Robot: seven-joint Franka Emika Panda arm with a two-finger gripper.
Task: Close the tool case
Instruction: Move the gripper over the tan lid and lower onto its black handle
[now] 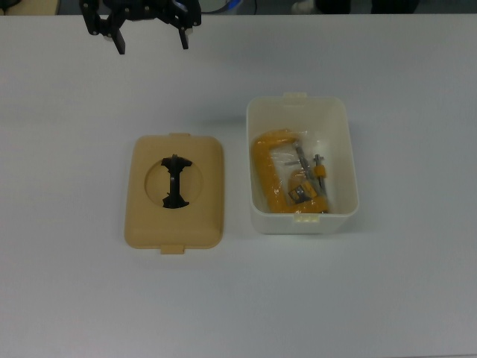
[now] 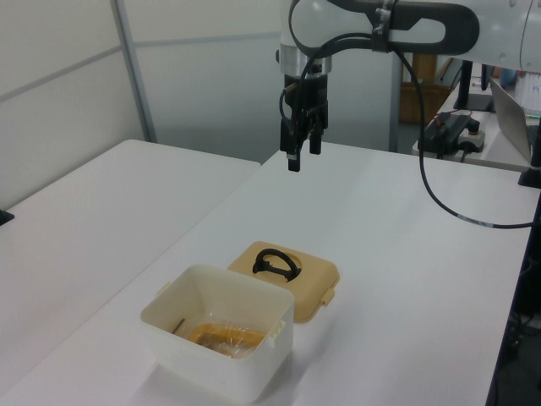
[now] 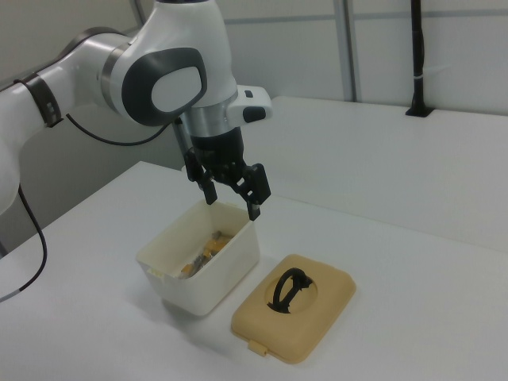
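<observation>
White table [image 1: 387, 298]. Tan lid [image 1: 174, 192] lies flat at nine o'clock of open tub [image 1: 301, 165]. Gripper [image 1: 151, 41] high, fingers apart, empty. Best descend square over black handle [image 1: 176, 182], grip centrally.

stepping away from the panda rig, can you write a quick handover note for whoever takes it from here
Gripper: open, empty, hanging above the white table, touching nothing.
Small white rectangular plastic tub: upright and open, with a yellow clamp-like tool inside.
Tan lid with round recess and black handle: flat on the table on the top view's left of the tub, apart from it, handle side up.
Done: nothing yet; case is open.
Left: grasp the lid, probably by its handle, set it on the tub and press it shut.
</observation>
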